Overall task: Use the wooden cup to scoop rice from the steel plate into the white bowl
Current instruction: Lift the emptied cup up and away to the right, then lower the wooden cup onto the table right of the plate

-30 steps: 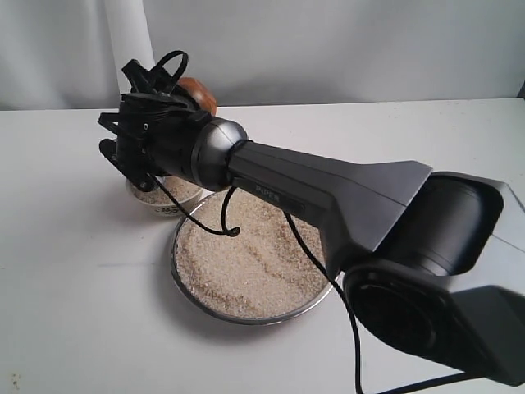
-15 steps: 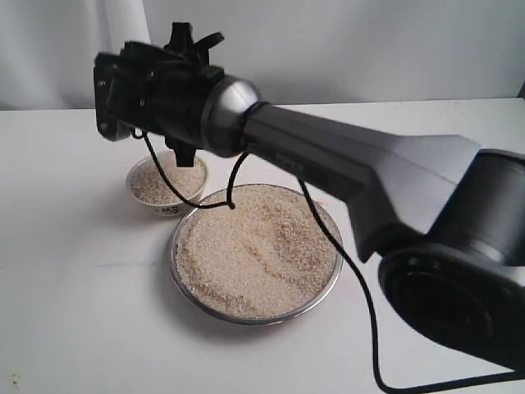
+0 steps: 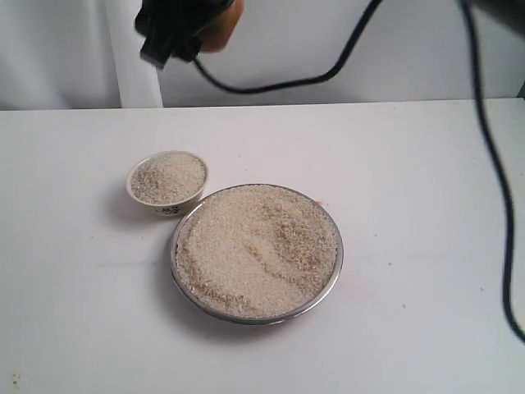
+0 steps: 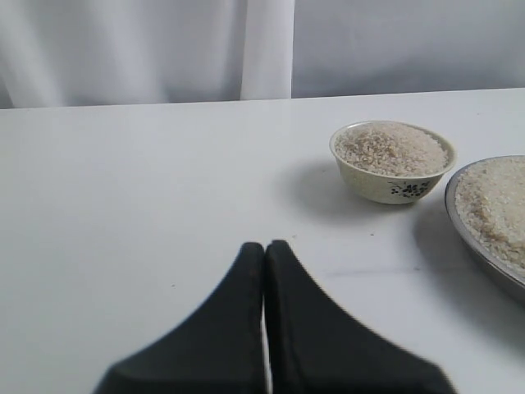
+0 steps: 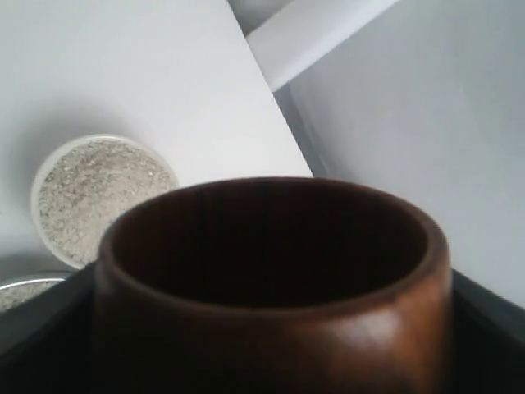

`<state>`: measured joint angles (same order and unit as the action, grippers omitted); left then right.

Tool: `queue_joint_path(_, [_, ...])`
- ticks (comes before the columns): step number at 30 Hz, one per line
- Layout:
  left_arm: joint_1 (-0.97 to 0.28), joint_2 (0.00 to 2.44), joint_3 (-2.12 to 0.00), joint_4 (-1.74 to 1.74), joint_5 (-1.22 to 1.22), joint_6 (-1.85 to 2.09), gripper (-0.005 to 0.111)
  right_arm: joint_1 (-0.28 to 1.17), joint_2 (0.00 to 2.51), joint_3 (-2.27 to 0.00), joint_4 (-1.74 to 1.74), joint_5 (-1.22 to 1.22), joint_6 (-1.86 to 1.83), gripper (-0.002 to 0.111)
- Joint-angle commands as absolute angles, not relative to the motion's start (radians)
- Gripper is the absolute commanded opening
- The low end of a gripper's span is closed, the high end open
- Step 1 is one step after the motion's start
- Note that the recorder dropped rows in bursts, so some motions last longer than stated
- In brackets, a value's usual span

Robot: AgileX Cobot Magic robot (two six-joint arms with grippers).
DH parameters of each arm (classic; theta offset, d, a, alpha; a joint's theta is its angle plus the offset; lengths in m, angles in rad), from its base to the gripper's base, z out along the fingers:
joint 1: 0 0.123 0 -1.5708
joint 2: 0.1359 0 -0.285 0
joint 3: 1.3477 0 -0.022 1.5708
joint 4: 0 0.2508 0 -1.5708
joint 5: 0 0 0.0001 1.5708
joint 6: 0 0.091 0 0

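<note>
White table (image 3: 410,205); glossy reddish-brown wooden cup (image 5: 271,312), dark inside.

The right gripper (image 3: 193,29) is chopped off at the exterior view's top edge, just a dark lump and a sliver of the wooden cup (image 3: 225,23). From the right wrist, the cup's base is cut away, the fingers (image 5: 488,328) beside it are dark blurs, and its rim hides part of the white bowl (image 5: 90,193). Left wrist: the steel plate (image 4: 492,264) runs off the edge, and the bowl's pattern is too small to read.

Bright diffuse light; soft shadows; close-up wooden cup (image 5: 271,287) slightly blurred
</note>
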<state>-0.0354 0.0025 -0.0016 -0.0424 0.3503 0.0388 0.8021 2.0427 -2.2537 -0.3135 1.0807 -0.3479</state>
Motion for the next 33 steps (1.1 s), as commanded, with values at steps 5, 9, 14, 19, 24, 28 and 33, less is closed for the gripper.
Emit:
queue_joint_path(5, [-0.041, 0.0, 0.0, -0.042, 0.347, 0.034, 0.0, 0.626, 1.88, -2.178, -0.146, 1.191, -0.374, 0.0])
queue_joint_path(9, [-0.041, 0.0, 0.0, -0.042, 0.347, 0.037, 0.0, 0.561, 1.811, -2.041, -0.121, 1.172, -0.393, 0.0])
queue_joint_path(14, [-0.041, 0.0, 0.0, -0.042, 0.347, 0.037, 0.0, 0.465, 1.711, -1.764, 0.0, 0.997, -0.461, 0.0])
queue_joint_path(19, [-0.041, 0.0, 0.0, -0.042, 0.347, 0.037, 0.0, 0.363, 1.616, -1.459, 0.194, 0.675, -0.565, 0.0])
queue_joint_path(24, [-0.041, 0.0, 0.0, -0.042, 0.347, 0.035, 0.0, 0.265, 1.585, -1.145, 0.495, 0.364, -0.795, 0.0])
queue_joint_path(28, [-0.041, 0.0, 0.0, -0.042, 0.347, 0.035, 0.0, 0.245, 1.589, -0.972, 0.761, 0.115, -0.988, 0.0])
queue_joint_path(33, [-0.041, 0.0, 0.0, -0.042, 0.347, 0.037, 0.0, 0.245, 1.593, -0.854, 0.819, -0.054, -1.046, 0.0])
